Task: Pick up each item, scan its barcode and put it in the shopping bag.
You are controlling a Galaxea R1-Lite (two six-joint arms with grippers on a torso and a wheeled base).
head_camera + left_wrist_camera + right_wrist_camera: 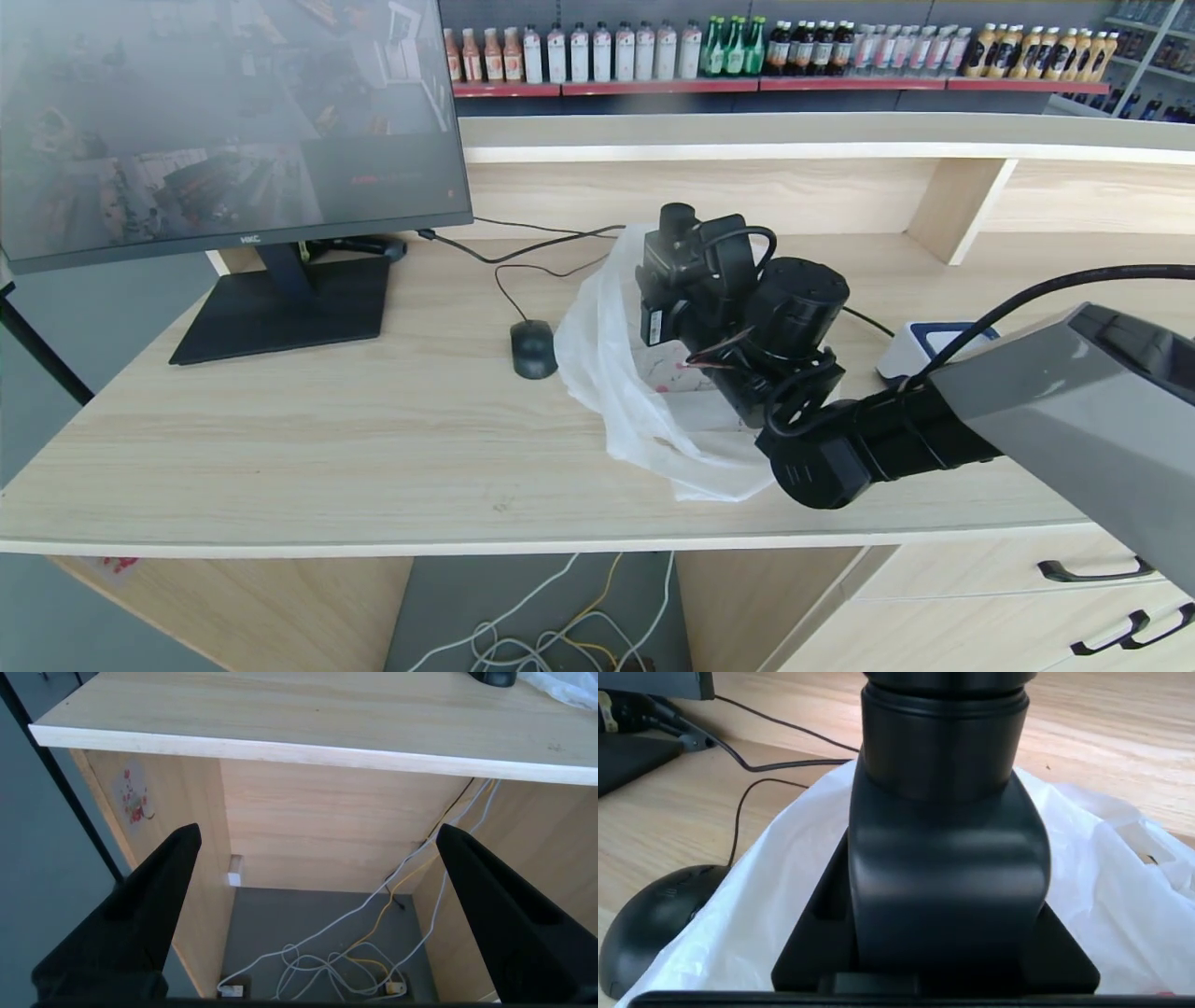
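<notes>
The white plastic shopping bag [616,373] lies open on the wooden counter [373,439], right of the middle. My right gripper [677,313] hangs over the bag's mouth, pointing roughly level; its tip is hidden by its own dark housing [943,859]. A pale item with pink print [674,378] lies inside the bag under it. The bag [1120,887] spreads around the held black item in the right wrist view. My left gripper [313,924] is open and empty, held low in front of the counter's front edge [280,751].
A white and blue barcode scanner [924,345] stands right of the bag. A black mouse [533,347] sits just left of it, with a monitor [224,121] farther left. Loose cables [355,952] lie on the floor under the counter. Drawers [1092,569] are at the lower right.
</notes>
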